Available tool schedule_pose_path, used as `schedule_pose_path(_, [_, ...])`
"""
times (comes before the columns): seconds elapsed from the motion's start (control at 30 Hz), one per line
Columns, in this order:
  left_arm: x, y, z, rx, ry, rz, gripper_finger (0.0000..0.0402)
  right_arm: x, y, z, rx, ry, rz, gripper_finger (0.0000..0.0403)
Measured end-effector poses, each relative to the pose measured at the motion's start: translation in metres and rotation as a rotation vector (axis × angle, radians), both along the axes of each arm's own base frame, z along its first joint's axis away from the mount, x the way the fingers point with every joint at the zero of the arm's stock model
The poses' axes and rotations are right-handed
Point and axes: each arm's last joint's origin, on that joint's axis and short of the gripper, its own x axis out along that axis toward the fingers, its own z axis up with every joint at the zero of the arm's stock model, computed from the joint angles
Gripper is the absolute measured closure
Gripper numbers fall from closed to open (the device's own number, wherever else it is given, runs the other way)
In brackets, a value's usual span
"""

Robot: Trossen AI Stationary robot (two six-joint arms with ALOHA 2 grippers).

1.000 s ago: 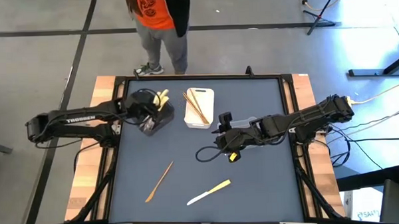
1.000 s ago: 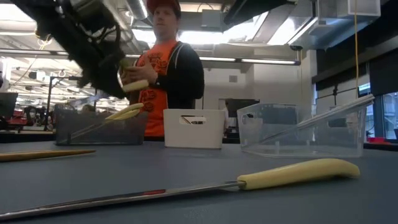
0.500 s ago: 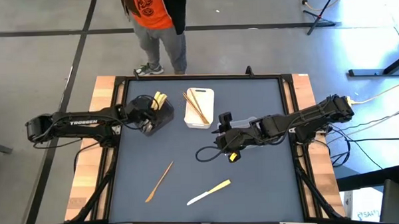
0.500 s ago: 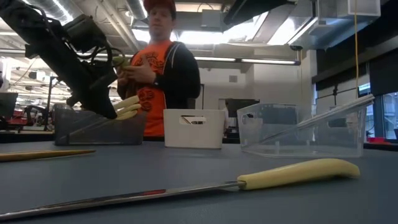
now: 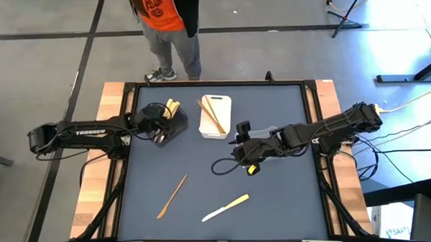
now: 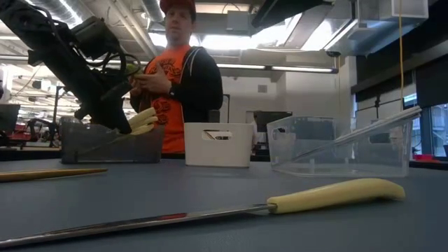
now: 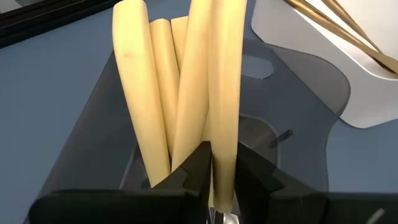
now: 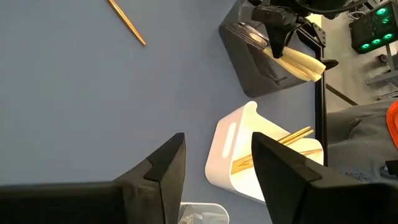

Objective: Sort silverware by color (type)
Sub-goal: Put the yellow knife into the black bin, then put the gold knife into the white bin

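My left gripper (image 5: 162, 123) reaches into the black tray (image 5: 174, 129) at the far left. It is shut on a pale yellow utensil (image 7: 225, 93), which lies beside several other yellow handles (image 7: 149, 106) that lean on the tray's far wall. My right gripper (image 8: 217, 138) hangs open above the table's middle right, near a clear tray (image 6: 336, 143) with a silver utensil leaning against its rim. A white tray (image 5: 215, 116) holds orange-brown utensils. An orange-brown utensil (image 5: 173, 195) and a yellow-handled knife (image 5: 226, 207) lie flat on the mat. My left gripper pinches the pale yellow utensil's handle near its lower end (image 7: 224, 180) between its two fingers. The fingers slant down from the table's left side and point across the handle. The handle rises out of the black tray, alongside the other yellow handles.
A person (image 5: 165, 22) stands at the table's far edge, hands raised in front of the chest. Open dark mat (image 5: 276, 198) stretches across the near right. The wooden table frame (image 5: 96, 197) borders the mat on both sides.
My left gripper has come down into the black tray with the pale yellow utensil, then kept still. The utensil's handle, which was above the tray, now lies next to the other yellow handles.
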Motion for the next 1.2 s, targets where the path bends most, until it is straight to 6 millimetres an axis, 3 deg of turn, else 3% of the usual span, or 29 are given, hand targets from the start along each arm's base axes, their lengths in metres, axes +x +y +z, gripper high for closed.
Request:
schedule_pose_path(0.23, [-0.0001,0.0,-0.0002,-0.001,0.001,0.0,0.034,0.0,0.0,0.0,0.0,0.0,0.0,0.0231])
schedule_pose_path(0.73, [-0.0005,-0.0005,-0.0011,-0.008,0.005,-0.003,0.0236,0.0,0.0,0.0,0.0,0.0,0.0,0.0231])
schedule_pose_path(1.2, [-0.0007,-0.0007,0.0002,-0.007,-0.005,-0.009,0.0232,0.0,0.0,0.0,0.027,-0.007,-0.026,0.0231])
